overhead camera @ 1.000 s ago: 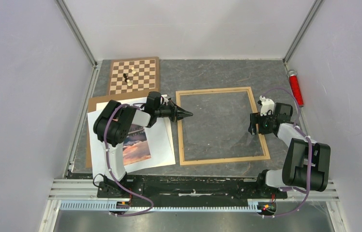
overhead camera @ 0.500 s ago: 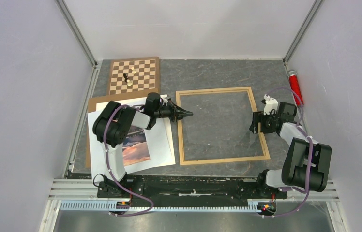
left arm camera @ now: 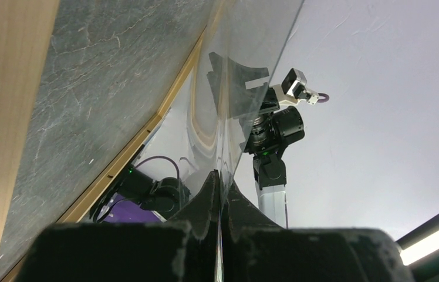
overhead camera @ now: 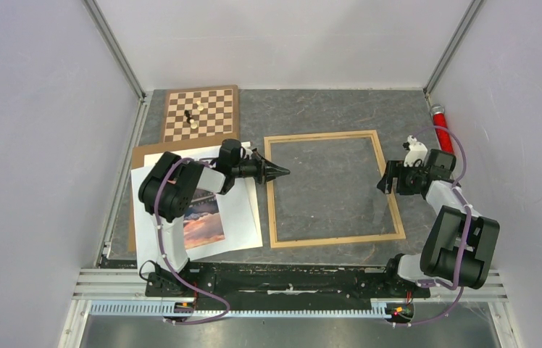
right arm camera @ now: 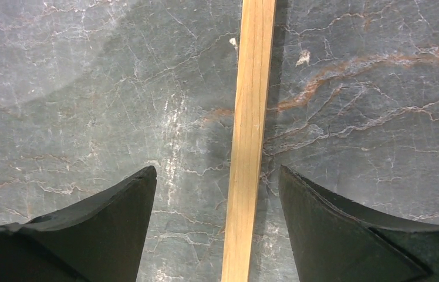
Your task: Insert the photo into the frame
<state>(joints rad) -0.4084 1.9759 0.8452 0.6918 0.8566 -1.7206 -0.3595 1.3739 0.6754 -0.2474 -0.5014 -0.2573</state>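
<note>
Both my end effectors are at the frame [overhead camera: 322,135]: left end effector [overhead camera: 282,172] clamped on a clear pane [left arm camera: 223,106] at its left rail, right end effector [overhead camera: 385,183] spread apart over its right rail, and the photo [overhead camera: 206,223] lies left of it, not yet inserted.

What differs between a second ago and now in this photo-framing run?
The right gripper shifted slightly rightward and toward the back wall, its jaws spreading wider. It is now open over the right rail of the light wooden picture frame. Unchanged: the left gripper shut on the clear pane, the sunset lake photo on white sheets, the checkered chessboard.
</note>
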